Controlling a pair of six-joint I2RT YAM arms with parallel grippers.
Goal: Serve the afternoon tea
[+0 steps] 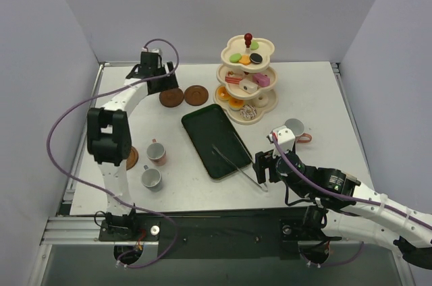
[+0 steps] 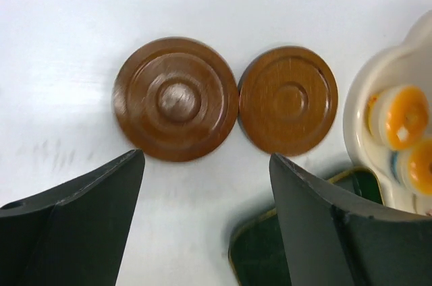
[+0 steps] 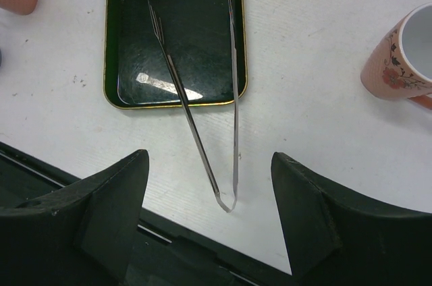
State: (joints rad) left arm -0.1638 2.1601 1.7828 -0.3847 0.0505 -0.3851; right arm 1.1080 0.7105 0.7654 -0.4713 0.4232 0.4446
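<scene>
1. The three-tier stand point(image 1: 268, 102), loaded with sweets, stands near the far edge of the worktop point(image 1: 317, 97), right of centre and well apart from both claws.
2. The left claw point(image 2: 206, 164) hangs spread wide and empty near the far edge, over one saucer point(image 2: 175, 98) with a second saucer point(image 2: 289, 100) beside it.
3. The right claw point(image 3: 209, 161), likewise spread and empty, hovers at the near edge over the bend of the tongs point(image 3: 196, 134), with one cup point(image 3: 405, 56) near it.
4. Two more cups point(image 1: 156, 153) stand near the left edge.
</scene>
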